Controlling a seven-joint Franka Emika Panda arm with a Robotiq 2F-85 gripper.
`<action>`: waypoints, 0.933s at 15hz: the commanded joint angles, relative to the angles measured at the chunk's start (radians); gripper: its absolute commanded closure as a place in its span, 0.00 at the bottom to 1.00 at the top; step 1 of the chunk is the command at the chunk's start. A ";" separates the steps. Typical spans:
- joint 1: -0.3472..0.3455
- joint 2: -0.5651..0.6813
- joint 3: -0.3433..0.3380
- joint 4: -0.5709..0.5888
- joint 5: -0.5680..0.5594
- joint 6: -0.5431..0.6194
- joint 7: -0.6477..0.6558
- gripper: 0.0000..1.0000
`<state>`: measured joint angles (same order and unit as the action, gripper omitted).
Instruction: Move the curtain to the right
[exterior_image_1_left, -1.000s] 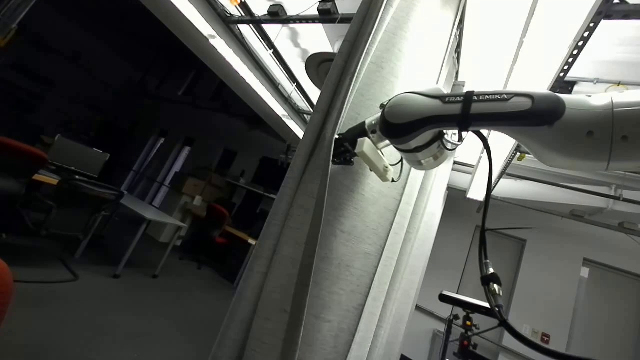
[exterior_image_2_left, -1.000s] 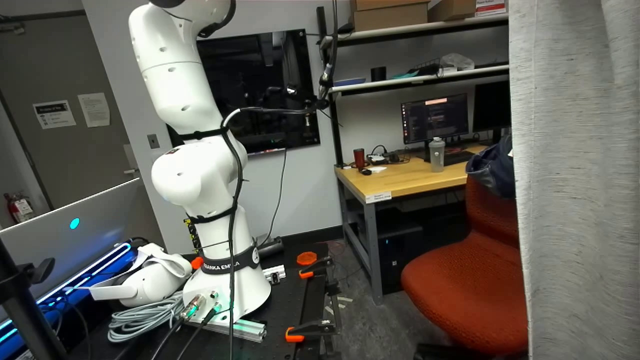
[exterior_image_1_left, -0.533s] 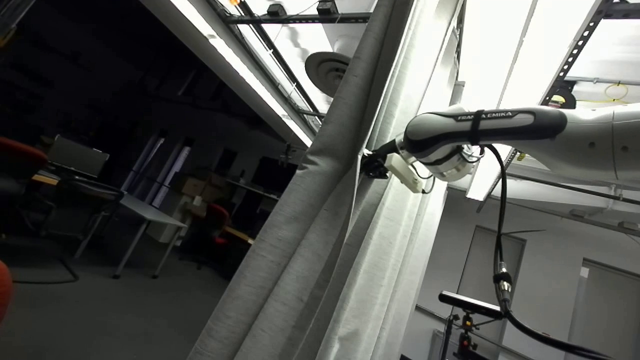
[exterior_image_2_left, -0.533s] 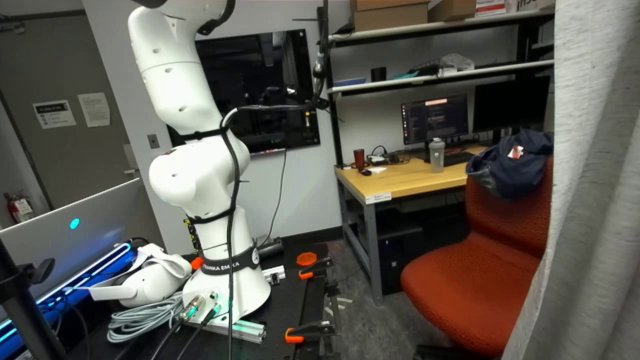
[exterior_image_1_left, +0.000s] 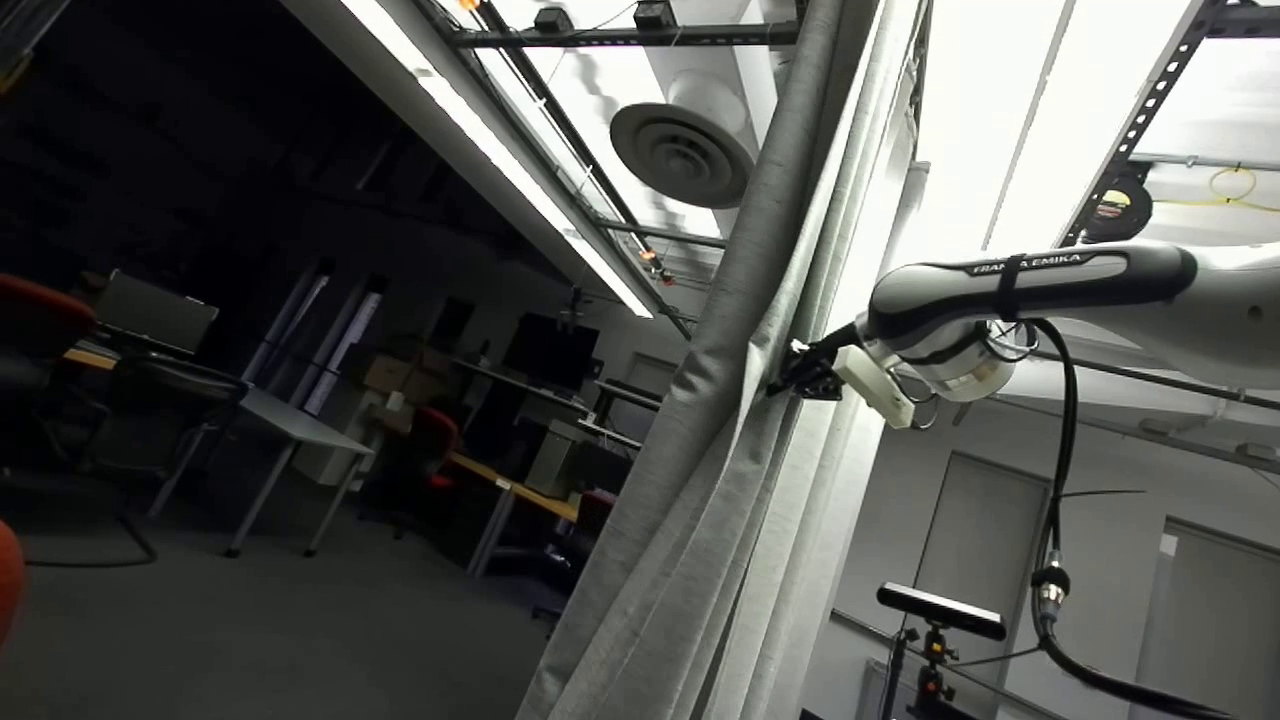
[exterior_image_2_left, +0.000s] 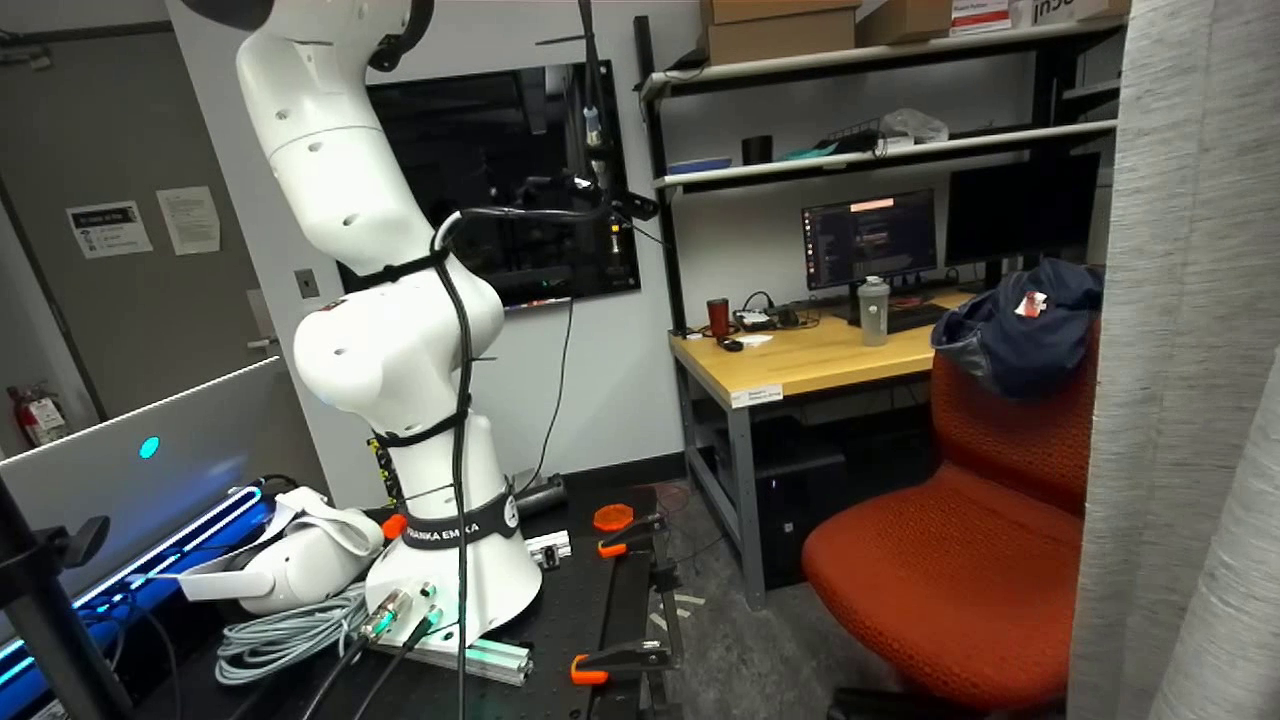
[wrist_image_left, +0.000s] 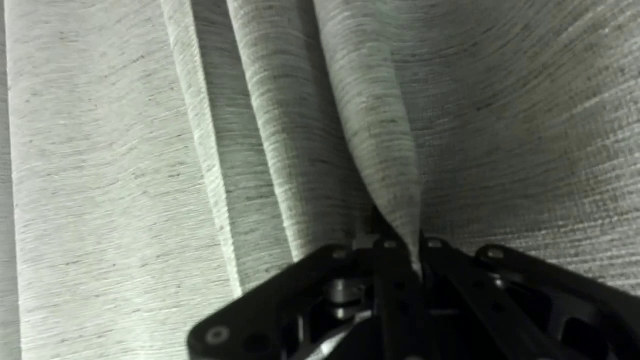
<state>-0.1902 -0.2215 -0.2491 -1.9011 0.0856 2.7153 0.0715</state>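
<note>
The curtain (exterior_image_1_left: 690, 500) is a tall light grey woven drape with long vertical folds, bunched towards the arm. In an exterior view its near edge (exterior_image_2_left: 1180, 300) hangs at the right side of the picture. In the wrist view the curtain (wrist_image_left: 110, 175) fills the background. My gripper (wrist_image_left: 411, 245) is shut on a pinched fold of the curtain, which narrows to a point between the black fingers. The gripper (exterior_image_1_left: 785, 382) also shows in an exterior view, against the curtain at mid-height, the fingertips partly hidden by fabric.
A red office chair (exterior_image_2_left: 940, 580) with a dark jacket (exterior_image_2_left: 1030, 330) stands close to the curtain. Behind it is a wooden desk (exterior_image_2_left: 820, 350) with a monitor (exterior_image_2_left: 870, 240). A camera on a stand (exterior_image_1_left: 940, 610) is below the arm. A black cable (exterior_image_1_left: 1065, 480) hangs from the arm.
The arm and the gripped fold have moved right and slightly down in an exterior view. The curtain has gathered into more folds, uncovering the ceiling vent, the far desk and more of the red chair.
</note>
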 joint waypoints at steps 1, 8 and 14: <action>0.040 0.095 0.000 -0.011 0.089 -0.043 -0.044 1.00; 0.145 0.255 0.119 0.220 0.147 -0.150 -0.085 1.00; 0.022 0.230 0.042 0.206 0.103 -0.186 -0.041 1.00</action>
<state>-0.1031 0.0067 -0.1663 -1.6427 0.2036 2.5946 0.0345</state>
